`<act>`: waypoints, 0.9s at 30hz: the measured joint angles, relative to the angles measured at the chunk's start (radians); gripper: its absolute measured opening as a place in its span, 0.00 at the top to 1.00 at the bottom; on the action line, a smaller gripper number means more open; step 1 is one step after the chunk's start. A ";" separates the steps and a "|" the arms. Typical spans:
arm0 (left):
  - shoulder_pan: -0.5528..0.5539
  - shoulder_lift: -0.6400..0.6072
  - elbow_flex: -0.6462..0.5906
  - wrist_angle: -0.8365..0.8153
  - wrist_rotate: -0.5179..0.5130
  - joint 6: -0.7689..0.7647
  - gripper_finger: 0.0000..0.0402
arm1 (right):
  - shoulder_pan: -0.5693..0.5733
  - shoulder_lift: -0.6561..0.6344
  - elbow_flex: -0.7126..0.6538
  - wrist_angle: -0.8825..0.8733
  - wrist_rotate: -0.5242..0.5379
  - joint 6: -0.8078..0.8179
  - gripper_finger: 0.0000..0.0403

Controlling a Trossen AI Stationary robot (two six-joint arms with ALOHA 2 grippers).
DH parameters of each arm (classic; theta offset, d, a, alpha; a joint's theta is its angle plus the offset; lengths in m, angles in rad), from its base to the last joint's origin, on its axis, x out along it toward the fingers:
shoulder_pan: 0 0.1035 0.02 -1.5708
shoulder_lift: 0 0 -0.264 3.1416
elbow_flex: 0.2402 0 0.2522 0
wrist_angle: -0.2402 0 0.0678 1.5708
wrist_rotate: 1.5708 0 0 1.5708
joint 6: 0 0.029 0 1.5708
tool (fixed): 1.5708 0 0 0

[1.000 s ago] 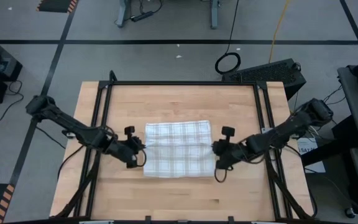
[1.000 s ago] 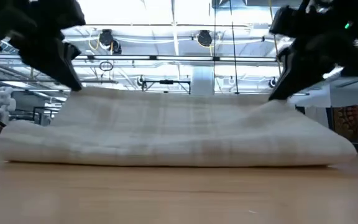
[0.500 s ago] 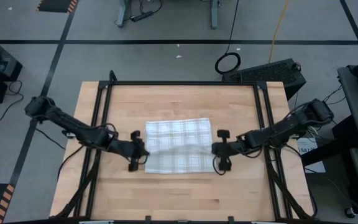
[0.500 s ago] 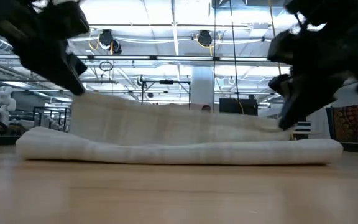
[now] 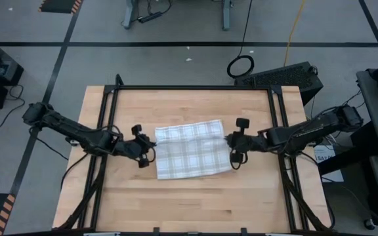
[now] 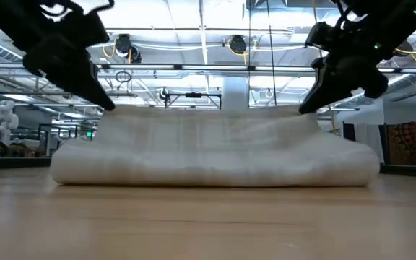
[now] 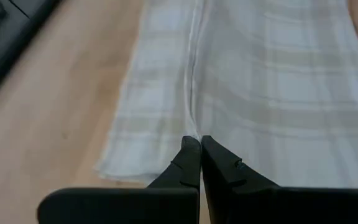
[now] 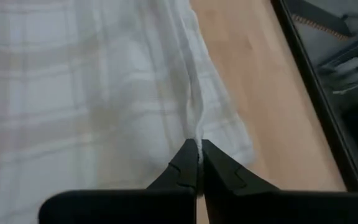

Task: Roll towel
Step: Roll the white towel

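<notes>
While the left claw (image 5: pixel 151 145) stays clenched on its left edge, the towel (image 5: pixel 192 157) lies folded mid-bench between both claws, and the right claw (image 5: pixel 228 141) pinches its right edge.

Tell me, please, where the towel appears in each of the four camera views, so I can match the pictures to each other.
High view: the towel lies mid-table between the two grippers.
Low view: towel spans the middle as a wide low mound on the table.
Left wrist view: towel fills the picture beyond the left gripper.
Right wrist view: towel fills most of the picture beyond the right gripper.
Shared landmark: each gripper pinches a raised towel fold at one end.
</notes>
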 joint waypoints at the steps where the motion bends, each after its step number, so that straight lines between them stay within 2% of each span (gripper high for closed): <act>1: 0.008 0.000 0.000 -0.006 0.024 0.000 0.99 | -0.006 0.001 0.000 0.000 -0.033 0.001 1.00; 6: 0.010 -0.001 0.000 0.023 0.087 0.000 0.99 | -0.010 0.008 0.000 -0.001 -0.127 0.067 1.00; 11: -0.004 -0.001 0.000 0.029 0.088 0.000 0.99 | -0.010 0.008 0.000 -0.001 -0.151 0.108 1.00; 19: -0.004 -0.001 0.000 0.058 -0.011 0.027 0.99 | -0.014 0.008 0.000 0.065 -0.149 0.038 1.00; 27: -0.004 -0.001 0.000 0.103 -0.030 0.027 0.99 | -0.014 0.008 0.000 0.136 -0.148 0.010 1.00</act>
